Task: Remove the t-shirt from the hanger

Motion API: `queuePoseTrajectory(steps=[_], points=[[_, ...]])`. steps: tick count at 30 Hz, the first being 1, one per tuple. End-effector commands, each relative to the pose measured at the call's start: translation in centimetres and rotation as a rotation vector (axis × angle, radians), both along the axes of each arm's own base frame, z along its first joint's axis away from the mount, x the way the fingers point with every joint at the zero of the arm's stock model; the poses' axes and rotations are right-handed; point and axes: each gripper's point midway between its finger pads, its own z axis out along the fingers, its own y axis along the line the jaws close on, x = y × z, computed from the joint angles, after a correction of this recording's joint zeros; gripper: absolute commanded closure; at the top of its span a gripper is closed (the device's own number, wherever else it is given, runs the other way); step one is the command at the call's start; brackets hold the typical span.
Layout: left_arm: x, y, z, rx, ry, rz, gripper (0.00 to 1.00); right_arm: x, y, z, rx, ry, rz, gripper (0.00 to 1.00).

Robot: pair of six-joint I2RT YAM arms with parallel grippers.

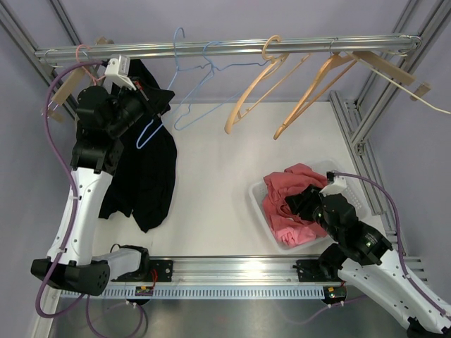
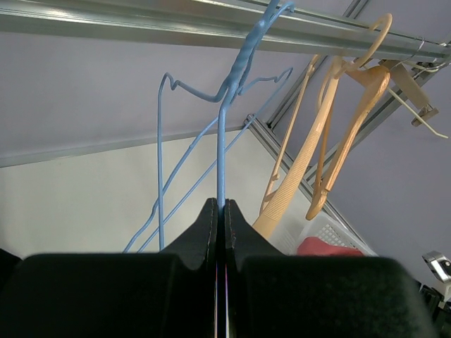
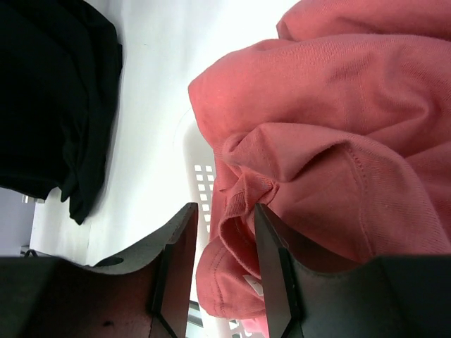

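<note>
The rail [image 1: 225, 48] is shiny metal. The blue hanger [image 2: 220, 155] is smooth thin wire; hangers [image 2: 350, 141] to its right look like pale wood. T-shirt [image 1: 151, 176]: matt black cloth. Basket [image 3: 202, 179]: white perforated plastic.

Black t-shirt [image 1: 151, 176] hangs limp at left beside a thin blue wire hanger [image 2: 220, 155] hooked overhead

Above the table's [image 1: 211, 162] far edge, hangers [image 1: 246, 104] on a rail [image 1: 225, 48]. T-shirt [image 1: 148, 176] at left edge; cloth [image 1: 285, 197] in basket [image 1: 254, 199] near right corner.
</note>
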Motion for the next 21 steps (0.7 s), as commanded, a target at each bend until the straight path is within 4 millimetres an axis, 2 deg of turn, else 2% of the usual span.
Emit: queuePoseTrajectory(steps=[1,5,16,19,21], points=[[0.2,0.1,2.0,-0.020,-0.087,-0.012,1.00,-0.5,0.0,1.0,-0.003,-0.016,0.036,0.53],[1.5,1.0,0.0,-0.020,-0.031,0.004,1.00,-0.6,0.0,2.1,0.007,-0.038,0.040,0.52],[2.1,1.0,-4.5,-0.010,0.052,-0.007,1.00,-1.1,0.0,6.7,0.058,-0.140,0.075,0.49],[1.6,0.8,-5.2,-0.021,0.059,-0.015,1.00,-1.3,-0.4,8.5,0.068,-0.190,0.075,0.46],[1.3,1.0,-5.5,-0.028,0.055,-0.009,1.00,-1.4,-0.7,9.9,0.073,-0.224,0.075,0.40]])
